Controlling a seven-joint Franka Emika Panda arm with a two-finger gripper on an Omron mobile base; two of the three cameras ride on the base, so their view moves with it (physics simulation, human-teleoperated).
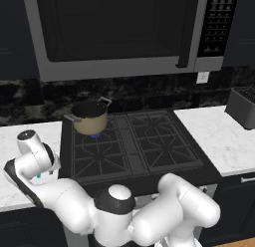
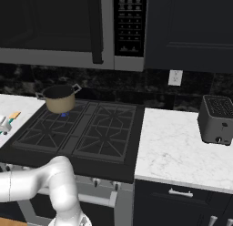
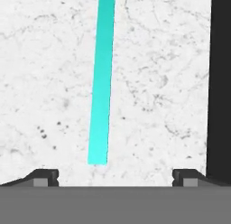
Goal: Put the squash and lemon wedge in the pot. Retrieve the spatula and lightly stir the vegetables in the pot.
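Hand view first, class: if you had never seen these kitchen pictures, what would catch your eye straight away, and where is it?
The bright teal spatula handle lies on the white marble counter, running between the wide-open fingertips of the gripper. On the dark stove, the tan pot sits on the back left burner. A grey toaster stands on the counter to the stove's right.

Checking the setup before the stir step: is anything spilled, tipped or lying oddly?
Nothing stands out. The pot sits upright on the stove's back-left burner, and the spatula lies flat on the marble counter beside the stove.
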